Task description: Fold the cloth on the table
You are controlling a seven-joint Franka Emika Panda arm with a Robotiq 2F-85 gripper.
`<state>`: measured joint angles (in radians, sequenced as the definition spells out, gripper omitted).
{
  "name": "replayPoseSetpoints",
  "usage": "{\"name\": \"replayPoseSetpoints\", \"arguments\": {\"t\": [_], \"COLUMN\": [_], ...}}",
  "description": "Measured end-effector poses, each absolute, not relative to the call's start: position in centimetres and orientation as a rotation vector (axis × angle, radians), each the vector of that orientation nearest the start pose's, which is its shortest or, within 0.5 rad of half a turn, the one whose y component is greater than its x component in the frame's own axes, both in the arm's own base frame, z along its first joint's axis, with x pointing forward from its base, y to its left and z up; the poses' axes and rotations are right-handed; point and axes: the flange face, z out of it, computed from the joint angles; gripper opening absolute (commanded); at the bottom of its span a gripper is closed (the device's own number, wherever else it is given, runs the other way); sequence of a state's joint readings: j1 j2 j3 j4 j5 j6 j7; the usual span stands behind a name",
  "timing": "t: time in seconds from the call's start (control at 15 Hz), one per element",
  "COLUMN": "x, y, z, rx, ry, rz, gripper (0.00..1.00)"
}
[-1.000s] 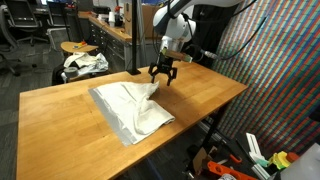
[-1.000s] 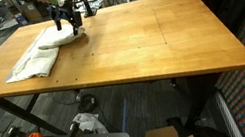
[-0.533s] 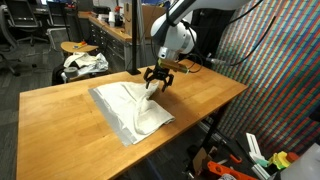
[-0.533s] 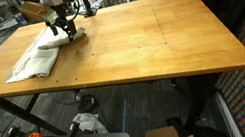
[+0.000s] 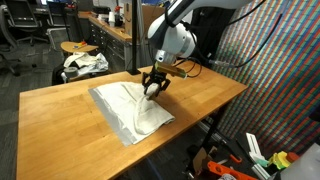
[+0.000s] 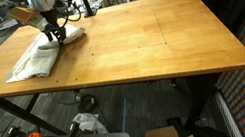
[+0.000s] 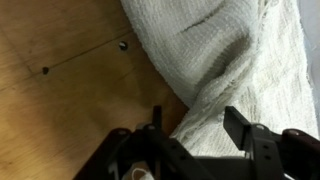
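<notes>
**Gripper down on the cloth's edge, jaws apart**

Your cloth (image 5: 130, 108) lies on the table (image 5: 60, 130), close to one long side and partly bunched rather than flat. It is a thin, pale, wrinkly fabric, and the wrist view shows a fine woven texture with soft ridges and a shadowed fold. That view cuts the cloth off at the top, so you cannot see its outline there.

The gripper (image 7: 195, 125) sits low over the cloth's edge with its jaws apart. A ridge of fabric lies between the fingers (image 7: 240, 125), and a sliver of bare wood shows beside one of them, so nothing is pinched. The gripper's body is dark and blurred along the bottom of the wrist view. In an exterior view the gripper (image 6: 52, 32) hides the cloth's far end.

The tabletop is smooth, light-brown wood grain. Beyond it, a rumpled white bundle (image 5: 85, 63) rests by a small round stool (image 5: 75, 47).
</notes>
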<state>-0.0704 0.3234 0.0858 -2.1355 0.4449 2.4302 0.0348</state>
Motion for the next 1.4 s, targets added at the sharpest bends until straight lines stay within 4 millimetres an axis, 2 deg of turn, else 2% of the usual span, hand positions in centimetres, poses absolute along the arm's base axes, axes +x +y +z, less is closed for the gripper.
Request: {"name": "replayPoseSetpoints", "arguments": {"t": [0.2,0.4,0.53,1.07,1.4], "x": [56.6,56.6,56.8,58.0,58.2], "y": [1.5,1.7,1.8,3.0,5.6], "z": [25.3,25.4,25.5,26.9,28.4], "rx": [-2.778,-2.78,-2.783,-2.791,-2.788], "ry": [0.525,0.529,0.53,0.512,0.451], "rz": [0.025,-0.012,-0.039,-0.209,-0.304], "gripper": [0.13,0.09,0.14,0.12,0.12]}}
